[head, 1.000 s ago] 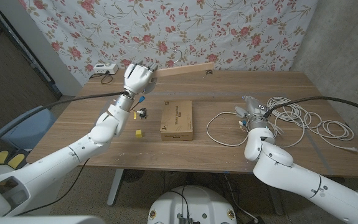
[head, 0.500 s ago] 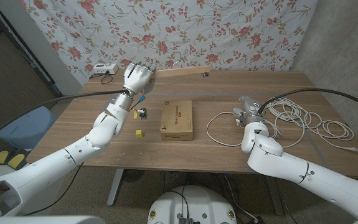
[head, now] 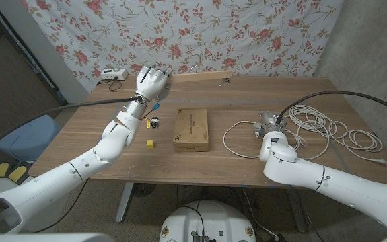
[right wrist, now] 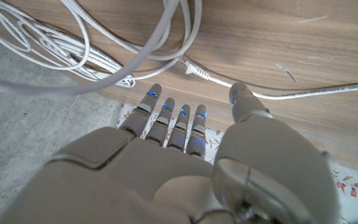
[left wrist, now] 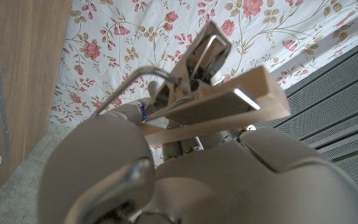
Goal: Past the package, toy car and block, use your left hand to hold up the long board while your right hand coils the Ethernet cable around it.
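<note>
A wooden table [head: 301, 91] is standing in front of a floral curtain [head: 247, 33]. At the far edge of the table, the left hand [head: 151, 82] is gripping one end of the long board [head: 200, 76], a pale wooden plank that is stretching toward the middle of the far edge, raised at the held end while its other end is also up in the air. In the left wrist view, the left hand [left wrist: 166, 174] is wrapping around the board [left wrist: 228, 106], with what seems to be a metal clip beside it, though that part is hard to make out. Nearer the robot, a small toy car [head: 154, 122] is sitting just beside a brown cardboard package [head: 191, 130], and a little yellow block [head: 150, 143] is lying near both. On the robot's right side, the white Ethernet cable [head: 328, 128] is sprawling in loose loops across the table. The right hand [head: 270, 124] is hovering at the inner edge of those loops. In the right wrist view, the right hand [right wrist: 185, 162] is showing its fingers [right wrist: 166, 115] side by side and extended just short of a cable [right wrist: 166, 37] strand, holding nothing.
</note>
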